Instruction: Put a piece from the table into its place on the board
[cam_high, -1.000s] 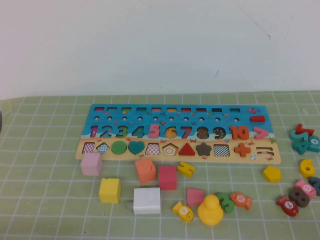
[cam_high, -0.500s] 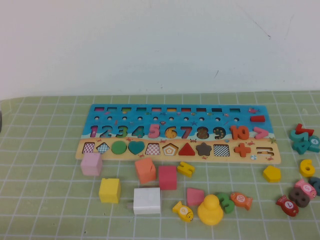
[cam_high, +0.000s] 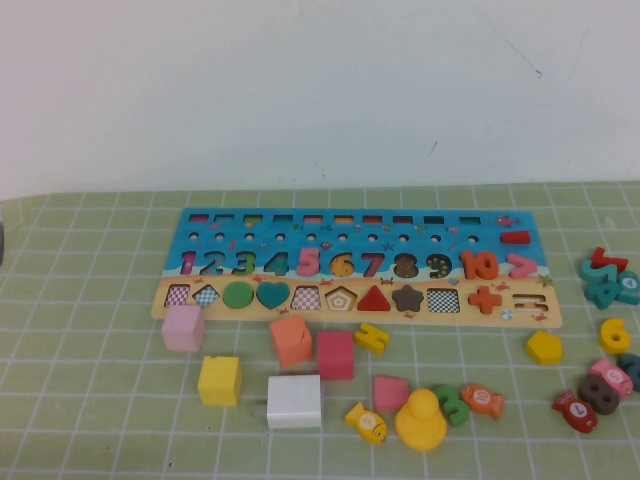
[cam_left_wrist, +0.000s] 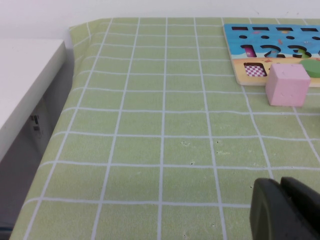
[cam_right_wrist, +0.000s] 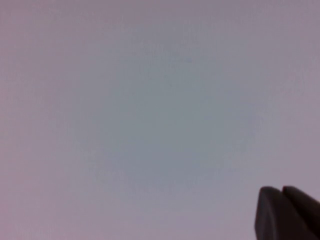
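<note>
The piece, a small yellow numeral 6 (cam_high: 613, 335), lies flat on the green mat at the far right, well away from the board's right end. The board (cam_high: 355, 232) lies across the middle of the table, blue on top with coloured numerals and a tan strip of shapes below; one corner of the board (cam_left_wrist: 280, 40) shows in the left wrist view. Neither arm appears in the high view. My left gripper (cam_left_wrist: 280, 181) hangs shut and empty over bare mat to the left of the board. My right gripper (cam_right_wrist: 281, 190) is shut and empty, facing a blank grey surface.
Loose blocks lie in front of the board: a pink cube (cam_high: 183, 328), yellow cube (cam_high: 219, 381), orange block (cam_high: 290, 341), white block (cam_high: 294, 401), yellow 5 (cam_high: 371, 338), yellow duck (cam_high: 420, 420) and yellow pentagon (cam_high: 543, 347). Fish and numerals crowd the right edge (cam_high: 605, 380). The mat's left edge (cam_left_wrist: 70, 80) drops off.
</note>
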